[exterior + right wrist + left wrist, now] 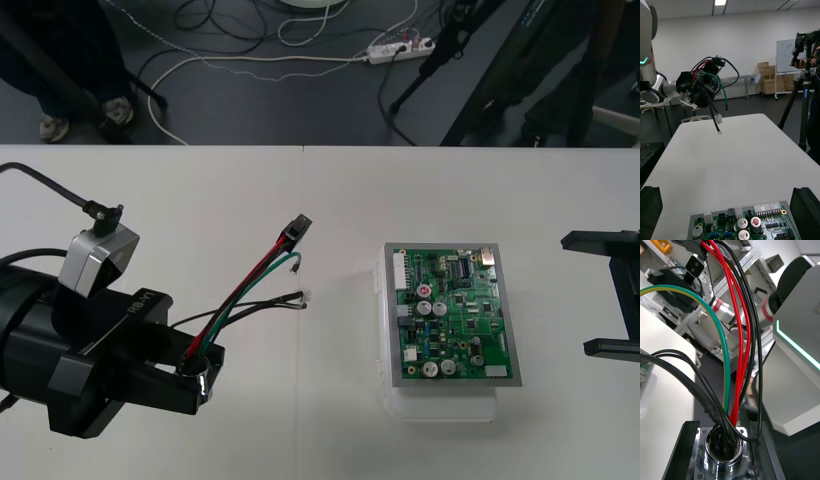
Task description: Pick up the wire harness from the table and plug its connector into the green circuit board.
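Overhead, both wrists: harness [241, 292] in all.

plain light table [200, 200]; dark floor [300, 112] beyond far edge, cables [290, 58], power strip [398, 48].

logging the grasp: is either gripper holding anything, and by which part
The left gripper holds the thin red, black and green wire harness by its round metal socket.
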Tool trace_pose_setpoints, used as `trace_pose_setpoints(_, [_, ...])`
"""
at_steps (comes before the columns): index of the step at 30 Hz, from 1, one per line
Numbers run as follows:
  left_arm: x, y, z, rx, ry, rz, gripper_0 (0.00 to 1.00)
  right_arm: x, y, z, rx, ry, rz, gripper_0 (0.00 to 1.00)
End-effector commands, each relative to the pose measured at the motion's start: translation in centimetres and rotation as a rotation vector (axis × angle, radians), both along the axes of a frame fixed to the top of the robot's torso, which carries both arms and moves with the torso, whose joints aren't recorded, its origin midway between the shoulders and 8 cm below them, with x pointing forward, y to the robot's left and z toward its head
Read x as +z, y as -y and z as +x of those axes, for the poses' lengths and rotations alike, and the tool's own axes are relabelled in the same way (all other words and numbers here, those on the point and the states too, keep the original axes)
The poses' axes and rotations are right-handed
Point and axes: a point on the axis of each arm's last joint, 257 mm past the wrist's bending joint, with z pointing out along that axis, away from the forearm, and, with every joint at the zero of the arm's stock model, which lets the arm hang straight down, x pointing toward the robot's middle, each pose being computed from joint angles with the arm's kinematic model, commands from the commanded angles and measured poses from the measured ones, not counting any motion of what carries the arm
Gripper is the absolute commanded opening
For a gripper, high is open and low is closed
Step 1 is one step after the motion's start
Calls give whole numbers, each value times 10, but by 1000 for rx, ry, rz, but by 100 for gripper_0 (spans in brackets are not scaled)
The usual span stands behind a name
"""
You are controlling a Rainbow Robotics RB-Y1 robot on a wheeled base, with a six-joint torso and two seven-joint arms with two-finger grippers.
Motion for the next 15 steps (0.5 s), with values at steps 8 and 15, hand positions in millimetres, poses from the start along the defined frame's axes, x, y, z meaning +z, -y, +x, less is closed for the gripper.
trace_pose_setpoints(8, [25,11,-31,-119,-213,-5,0,10,0,-1,27,-12,-5,100])
trace_pose_setpoints(15, [31,12,-37,-147,-259,-22,0,10,-1,-1,27,-12,-3,100])
